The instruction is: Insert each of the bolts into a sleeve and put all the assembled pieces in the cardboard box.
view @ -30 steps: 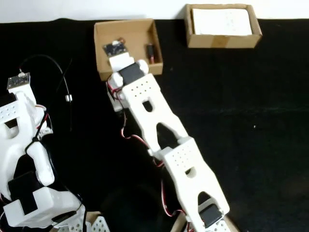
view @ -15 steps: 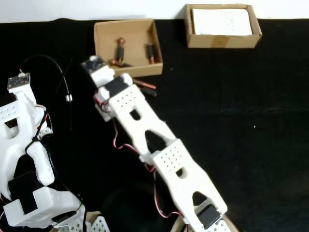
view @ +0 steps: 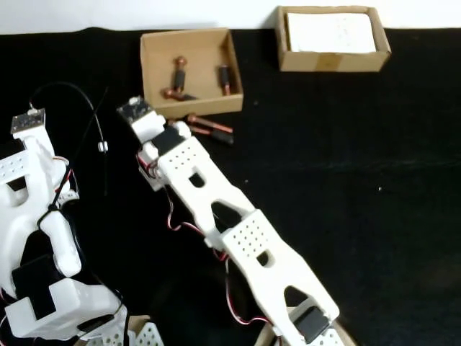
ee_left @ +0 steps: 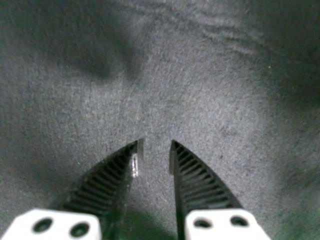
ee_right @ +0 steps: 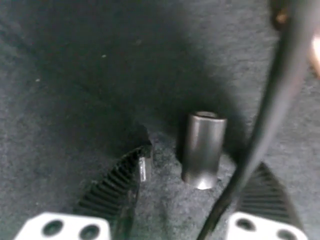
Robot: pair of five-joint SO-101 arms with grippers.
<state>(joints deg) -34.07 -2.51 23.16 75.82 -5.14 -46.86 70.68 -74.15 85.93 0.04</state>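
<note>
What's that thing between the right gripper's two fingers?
A dark sleeve lies on the black cloth between the open fingers of the right gripper, as the right wrist view shows. A black cable crosses in front of the right finger.

In the high view you have an even, soft light. The black surface [view: 360, 180] swallows it and stays dark, while the white arm [view: 241, 238] and the paper [view: 331, 32] in the far box are nearly washed out. In the left wrist view the surface is brightest in the middle, with dim patches beyond the left claw [ee_left: 153, 150]. In the right wrist view the sleeve [ee_right: 202, 147] shows a pale sheen, with dark shadow around it.
</note>
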